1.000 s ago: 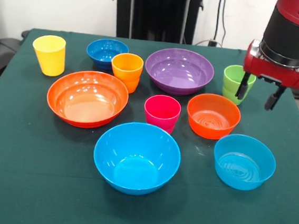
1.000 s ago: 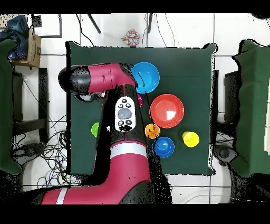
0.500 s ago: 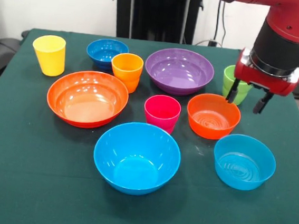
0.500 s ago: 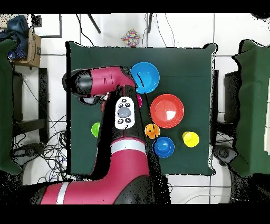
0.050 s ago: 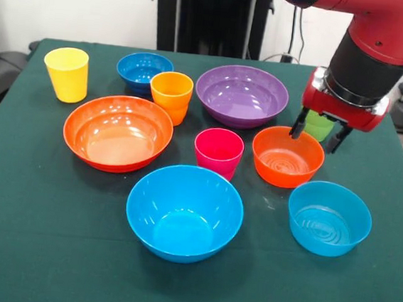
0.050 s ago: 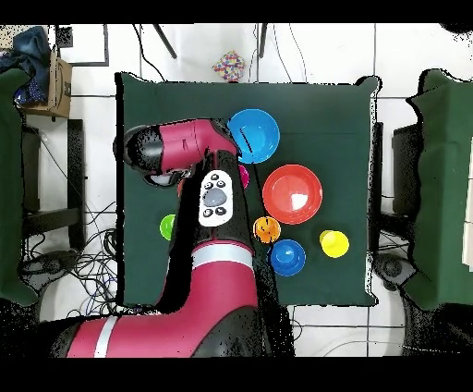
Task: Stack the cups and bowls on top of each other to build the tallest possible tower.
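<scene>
My gripper (image 5: 312, 141) hangs open just above the far rim of the small orange bowl (image 5: 287, 158), empty. The green cup (image 5: 319, 125) stands right behind it, showing between the fingers, and also appears in the overhead view (image 6: 168, 226). All cups and bowls stand apart on the green table (image 5: 42, 250); no tower is built. The pink cup (image 5: 218, 151) sits centre, the small light-blue bowl (image 5: 328, 218) front right, the large light-blue bowl (image 5: 184, 212) front centre. The large orange bowl (image 5: 117, 132), purple bowl (image 5: 242, 95), dark-blue bowl (image 5: 144, 69), orange cup (image 5: 170, 96) and yellow cup (image 5: 67, 74) stand further back and left.
In the overhead view the red arm (image 6: 214, 199) covers the purple bowl and both small bowls near it. The large light-blue bowl (image 6: 254, 136), large orange bowl (image 6: 292, 194), yellow cup (image 6: 333, 243) and dark-blue bowl (image 6: 287, 257) show beside it.
The gripper has moved left in the front view, from the right of the green cup to in front of it, over the small orange bowl's far rim. It stayed open.
</scene>
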Action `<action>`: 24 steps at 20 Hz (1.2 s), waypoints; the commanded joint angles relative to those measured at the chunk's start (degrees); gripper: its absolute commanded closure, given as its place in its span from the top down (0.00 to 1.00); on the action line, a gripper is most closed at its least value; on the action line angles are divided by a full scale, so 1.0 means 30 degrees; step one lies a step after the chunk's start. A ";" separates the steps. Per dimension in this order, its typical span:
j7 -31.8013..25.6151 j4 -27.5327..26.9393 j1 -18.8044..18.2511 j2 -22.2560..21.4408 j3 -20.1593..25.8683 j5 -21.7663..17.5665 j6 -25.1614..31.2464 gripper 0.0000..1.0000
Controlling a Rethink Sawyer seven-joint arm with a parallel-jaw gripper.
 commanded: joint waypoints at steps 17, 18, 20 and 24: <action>-0.0093 0.0272 0.0438 0.1518 0.0811 -0.1165 -0.1470 1.00; 0.0100 0.0439 0.0399 0.1632 0.0899 -0.1063 -0.1942 1.00; 0.0390 0.0542 0.0426 0.1824 0.0904 -0.0958 -0.2310 1.00; 0.0826 0.0526 0.0611 0.2283 0.0726 -0.0937 -0.2853 1.00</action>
